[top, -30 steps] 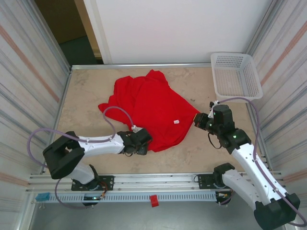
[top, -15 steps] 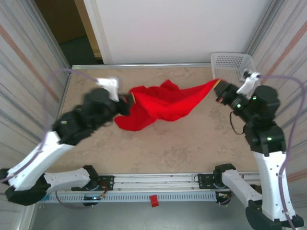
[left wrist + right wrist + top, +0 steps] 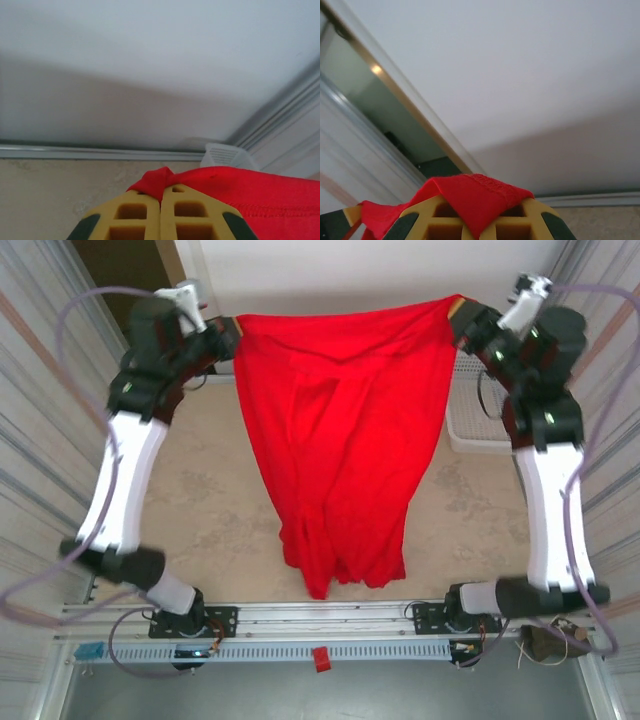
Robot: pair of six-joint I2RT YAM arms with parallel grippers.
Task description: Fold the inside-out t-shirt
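**Shirt hung between both claws, corner grips**

Your left claw (image 3: pixel 231 340) is clamped on one top corner of the inside-out t-shirt (image 3: pixel 340 440), and your right claw (image 3: pixel 458 316) is clamped on the other. Both wrist views show red cloth pinched in shut jaws. The shirt hangs high over the desk (image 3: pixel 200 490), top edge taut, body draping in long vertical folds, lower end uneven. Plain bright red. Expect light, limp fabric that holds no shape, so grip it at hems and corners.

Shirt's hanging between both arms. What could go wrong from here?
The left end effector and right end effector each pinch just a small bit of the shirt; a slip likely drops that side.
Its right edge hangs by the basket and could snag.
It hangs in folds, so may land creased.
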